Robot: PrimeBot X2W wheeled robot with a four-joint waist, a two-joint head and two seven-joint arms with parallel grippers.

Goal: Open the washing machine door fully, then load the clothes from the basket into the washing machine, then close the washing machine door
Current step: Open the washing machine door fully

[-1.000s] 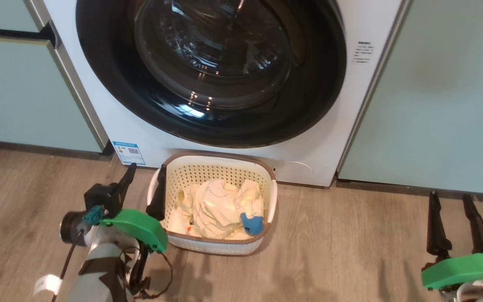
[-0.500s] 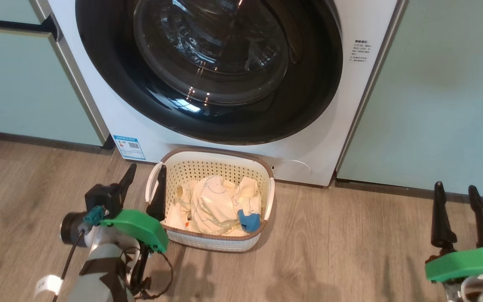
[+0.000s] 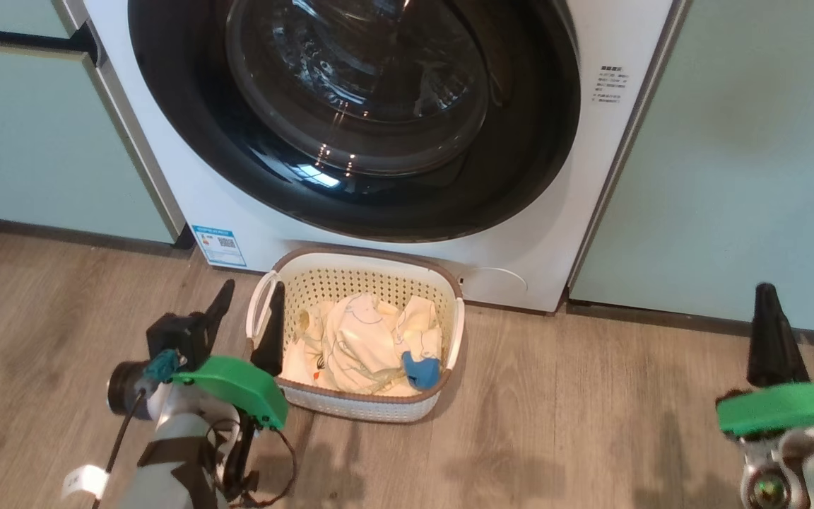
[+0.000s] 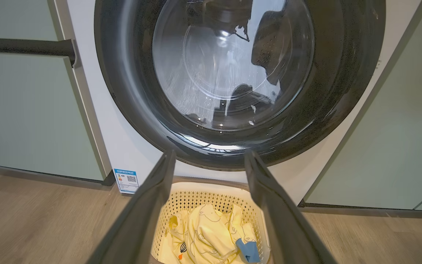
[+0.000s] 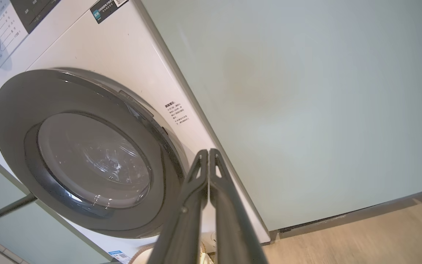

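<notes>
Big round washer door (image 3: 350, 106), glossy black rim and glass bowl, sits shut around 10 o'clock from the right gripper (image 3: 766, 293), fingers pinched together and probably nearer its right edge than the spread-fingered left gripper (image 3: 251, 288).

washing machine door (image 3: 354, 106): shut | basket (image 3: 364, 283): floor, just below door | clothes (image 3: 364, 343): cream bundle inside basket

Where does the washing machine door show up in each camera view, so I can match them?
Head view: washing machine door, top centre, cut by the top edge.
Left wrist view: door, upper centre, above the basket.
Right wrist view: door, left half, seen slantwise.
Shared landmark: blue energy sticker.
</notes>
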